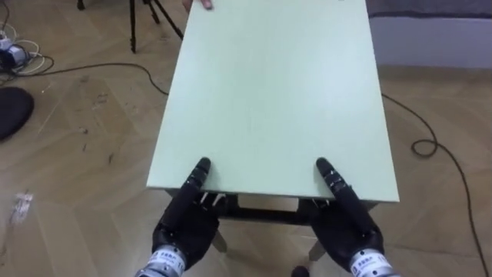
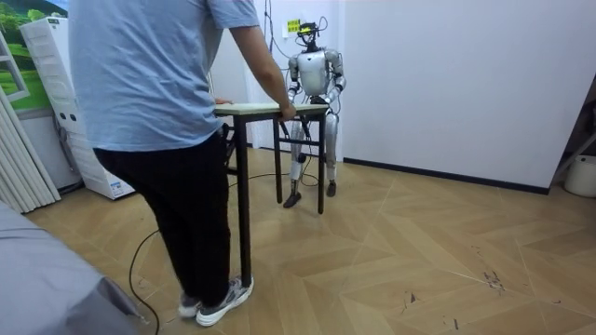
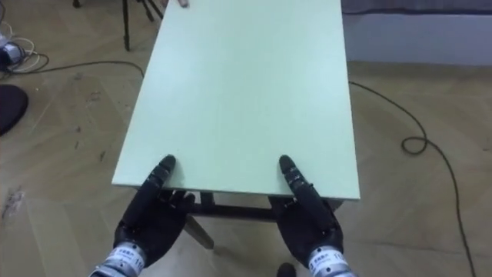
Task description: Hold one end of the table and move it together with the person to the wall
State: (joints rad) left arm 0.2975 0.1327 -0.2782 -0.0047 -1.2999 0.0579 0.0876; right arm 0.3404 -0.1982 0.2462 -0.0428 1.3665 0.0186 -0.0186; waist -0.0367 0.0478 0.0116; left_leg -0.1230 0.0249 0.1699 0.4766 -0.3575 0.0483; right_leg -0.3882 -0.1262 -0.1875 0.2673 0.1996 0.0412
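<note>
Table [image 1: 277, 92], judged stiff, smooth-topped & fairly light but long, is held at far end by person [image 2: 158, 93], while near edge by the corners (best hold pts) is met by left hand [image 1: 184, 223] & right hand [image 1: 350, 223], clasp can't be told.
</note>
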